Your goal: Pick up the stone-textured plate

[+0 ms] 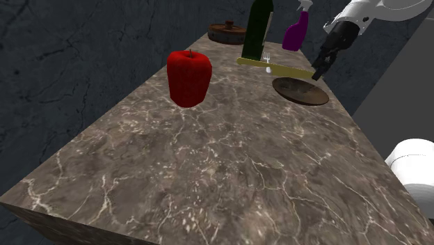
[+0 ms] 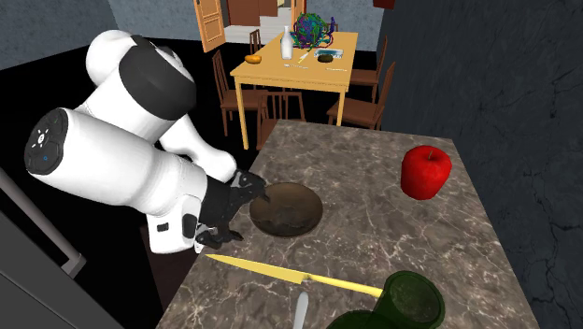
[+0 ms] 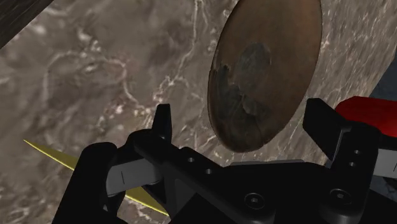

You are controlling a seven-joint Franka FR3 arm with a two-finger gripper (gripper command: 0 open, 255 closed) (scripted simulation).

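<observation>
The brown plate [image 3: 267, 70] lies flat on the marble counter [image 3: 95, 76] just ahead of the gripper [image 3: 243, 114], its jaws apart; it seems stiff, heavy and brittle, so pinch its near rim.

Marble counter [image 1: 229, 174] holds plate [image 1: 300, 91], apple [image 1: 189, 77], knife [image 1: 278, 67], fork [image 1: 267, 56], bottle [image 1: 257, 28], sprayer [image 1: 295, 31].
</observation>
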